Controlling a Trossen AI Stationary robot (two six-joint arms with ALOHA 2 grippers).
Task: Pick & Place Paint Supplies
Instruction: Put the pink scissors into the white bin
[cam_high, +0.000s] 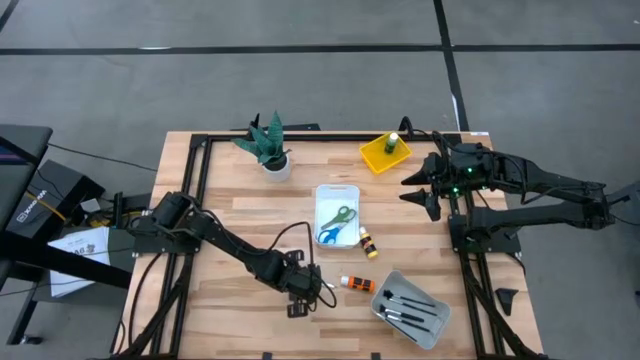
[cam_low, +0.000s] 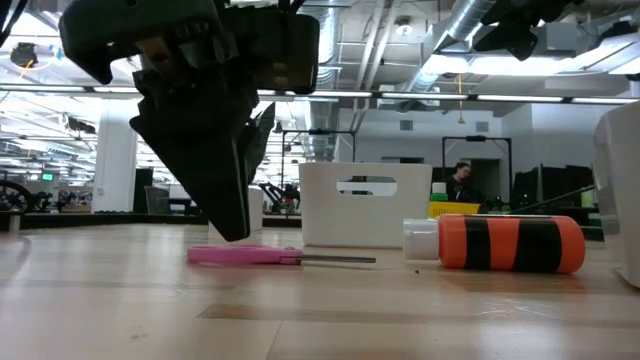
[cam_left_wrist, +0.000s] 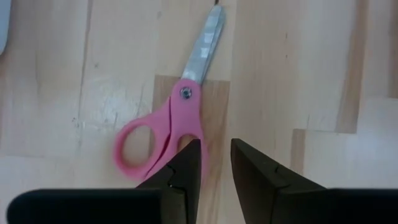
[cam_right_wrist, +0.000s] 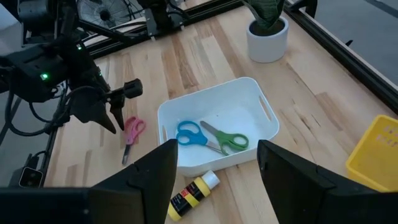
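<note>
We note the left gripper hovering low, its fingers narrowly parted and pinching nothing, just beside the pink scissors lying flat on the counter; descending thus offset, it may nudge the handle aside and miss.

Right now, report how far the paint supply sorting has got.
Done: blue and green scissors lie in the white tray, brushes in the grey tray, a green bottle in the yellow tray.
In hand: the left gripper hovers narrowly open over the pink scissors, not gripping.
Left: the pink scissors, yellow bottle and orange bottle. The right gripper waits open.
</note>
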